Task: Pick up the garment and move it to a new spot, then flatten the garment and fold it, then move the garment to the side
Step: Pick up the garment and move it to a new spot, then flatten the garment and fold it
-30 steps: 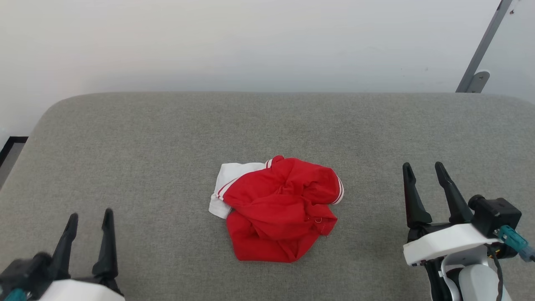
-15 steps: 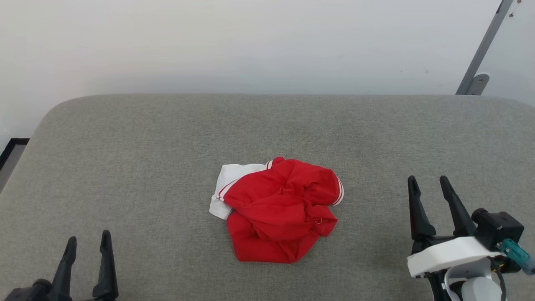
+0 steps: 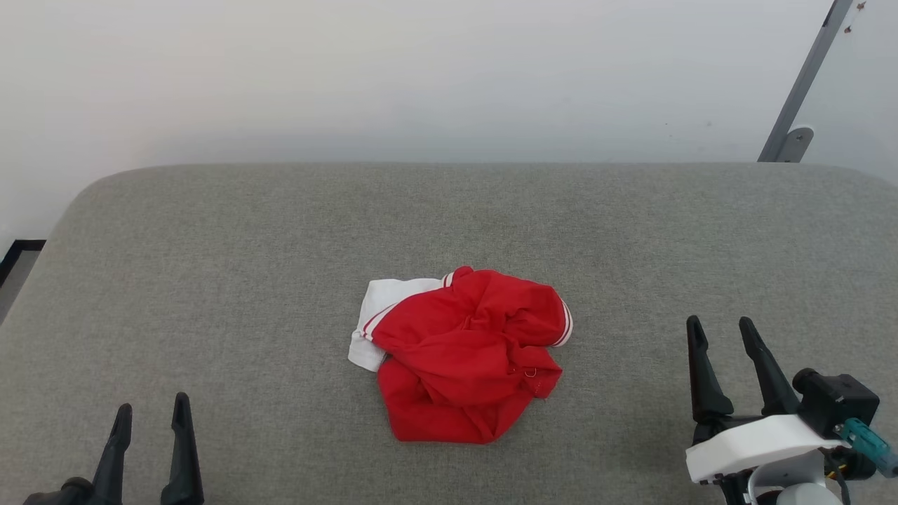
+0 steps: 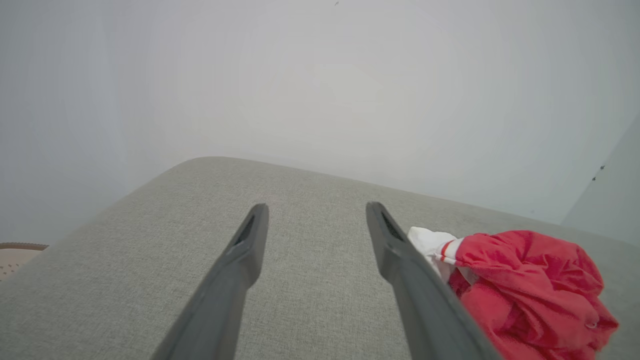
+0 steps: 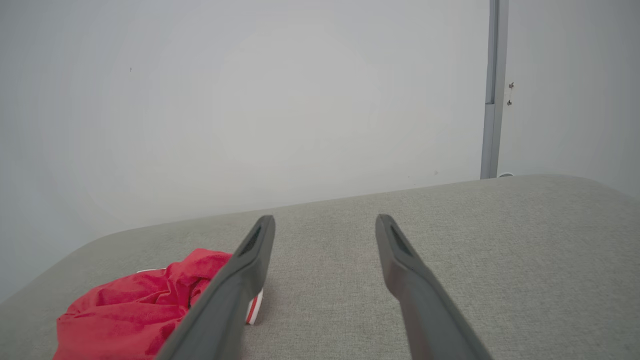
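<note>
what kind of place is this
Probably a test room or lab rather than a home: a grey fabric surface against a bare white wall, a metal post, and a crumpled garment lying on the fabric.

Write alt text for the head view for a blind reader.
A crumpled red garment with a white sleeve lies centred on a grey padded surface. The left gripper at lower left and right gripper at lower right are open, touching nothing.

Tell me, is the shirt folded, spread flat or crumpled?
Crumpled. The shirt lies in a wrinkled heap on the grey surface, one white sleeve poking out; no straight fold edges show.
</note>
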You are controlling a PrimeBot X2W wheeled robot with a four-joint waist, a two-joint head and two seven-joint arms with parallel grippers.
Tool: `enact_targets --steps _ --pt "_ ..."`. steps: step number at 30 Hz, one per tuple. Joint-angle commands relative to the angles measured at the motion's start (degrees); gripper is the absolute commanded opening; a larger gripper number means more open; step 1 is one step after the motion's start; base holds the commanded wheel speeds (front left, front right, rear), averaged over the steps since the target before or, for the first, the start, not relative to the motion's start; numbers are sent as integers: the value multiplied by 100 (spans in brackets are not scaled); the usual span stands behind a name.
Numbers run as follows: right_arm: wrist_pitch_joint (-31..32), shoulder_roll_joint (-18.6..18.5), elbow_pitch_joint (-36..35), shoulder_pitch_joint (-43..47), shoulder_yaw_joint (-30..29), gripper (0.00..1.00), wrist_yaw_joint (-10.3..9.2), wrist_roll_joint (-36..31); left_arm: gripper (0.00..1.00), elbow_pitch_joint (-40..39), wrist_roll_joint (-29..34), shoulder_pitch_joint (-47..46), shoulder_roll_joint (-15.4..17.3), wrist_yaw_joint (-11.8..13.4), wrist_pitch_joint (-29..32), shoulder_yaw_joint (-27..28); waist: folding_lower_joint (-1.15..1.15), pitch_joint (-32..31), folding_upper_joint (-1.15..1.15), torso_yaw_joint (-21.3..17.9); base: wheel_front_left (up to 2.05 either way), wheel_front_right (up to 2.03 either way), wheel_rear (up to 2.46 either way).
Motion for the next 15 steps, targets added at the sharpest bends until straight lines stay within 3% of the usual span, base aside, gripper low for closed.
enact_targets --steps 1,15 --pt "-24 -3 -4 41 -1 100 0 14 100 2 49 30 -19 -24 -31 34 0 -4 0 -4 0 0 0" --pt "50 -2 -45 109 28 100 0 58 100 -4 259 61 -113 -129 -32 57 0 -14 0 -6 0 0 0"
